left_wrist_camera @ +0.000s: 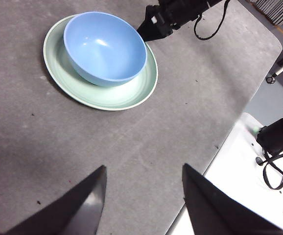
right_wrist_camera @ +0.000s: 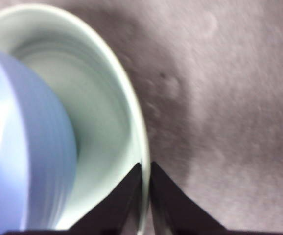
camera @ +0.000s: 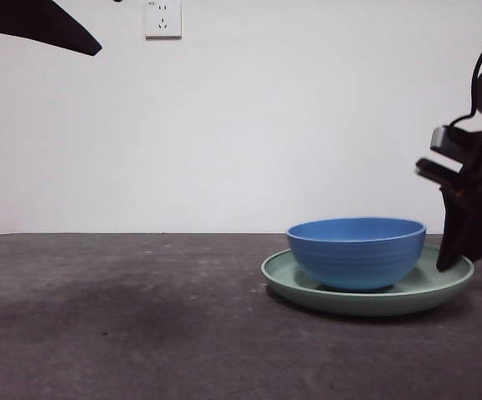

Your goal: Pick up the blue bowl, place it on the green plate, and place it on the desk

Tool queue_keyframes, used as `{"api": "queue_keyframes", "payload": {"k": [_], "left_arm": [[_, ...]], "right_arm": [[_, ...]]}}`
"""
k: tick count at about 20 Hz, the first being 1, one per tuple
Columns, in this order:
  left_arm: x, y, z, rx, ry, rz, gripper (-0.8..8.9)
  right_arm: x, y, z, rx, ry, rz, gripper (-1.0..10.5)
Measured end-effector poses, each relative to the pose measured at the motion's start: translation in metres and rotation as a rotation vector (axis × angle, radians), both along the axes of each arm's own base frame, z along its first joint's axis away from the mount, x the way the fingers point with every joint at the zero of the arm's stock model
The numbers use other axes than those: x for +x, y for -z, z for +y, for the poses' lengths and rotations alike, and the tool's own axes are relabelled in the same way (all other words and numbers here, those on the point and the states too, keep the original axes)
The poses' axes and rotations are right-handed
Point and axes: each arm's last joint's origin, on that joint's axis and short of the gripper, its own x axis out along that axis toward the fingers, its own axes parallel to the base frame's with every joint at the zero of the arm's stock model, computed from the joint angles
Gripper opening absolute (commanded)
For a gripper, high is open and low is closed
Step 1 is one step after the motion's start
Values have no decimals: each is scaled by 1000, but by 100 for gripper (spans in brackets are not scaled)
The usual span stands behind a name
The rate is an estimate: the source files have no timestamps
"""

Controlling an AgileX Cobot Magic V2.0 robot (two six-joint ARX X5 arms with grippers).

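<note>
The blue bowl (camera: 356, 250) (left_wrist_camera: 105, 46) (right_wrist_camera: 19, 147) sits upright inside the green plate (camera: 366, 302) (left_wrist_camera: 107, 98) (right_wrist_camera: 107, 98), which rests on the desk (camera: 124, 317) at the right. My right gripper (camera: 448, 260) (left_wrist_camera: 149, 30) (right_wrist_camera: 145, 167) is down at the plate's right edge, its jaws pinched on the raised rim. My left gripper (left_wrist_camera: 144, 169) hangs open above bare desk, well away from the plate. In the front view the left arm shows only as a black tip (camera: 49, 25) at the top left corner.
A white wall with a socket (camera: 163, 18) stands behind the desk. In the left wrist view the desk's edge (left_wrist_camera: 229, 142) runs near a white surface (left_wrist_camera: 239, 196) with black cables and a clamp.
</note>
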Motion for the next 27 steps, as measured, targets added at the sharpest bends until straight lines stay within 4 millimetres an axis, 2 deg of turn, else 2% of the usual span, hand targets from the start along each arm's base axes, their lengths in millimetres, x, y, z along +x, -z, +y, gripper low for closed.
{"api": "queue_keyframes", "payload": {"k": [6, 9, 17, 20, 27], "left_arm": [[0, 0, 0, 0, 0, 0, 249], [0, 0, 0, 0, 0, 0, 249], [0, 0, 0, 0, 0, 0, 249], [0, 0, 0, 0, 0, 0, 249], [0, 0, 0, 0, 0, 0, 249]], "right_arm": [[-8, -29, 3, 91, -5, -83, 11], [-9, -35, 11, 129, 0, -91, 11], [-12, -45, 74, 204, -82, -168, 11], [-11, -38, 89, 220, -84, -152, 11], [2, -6, 116, 214, -69, -80, 11]]}}
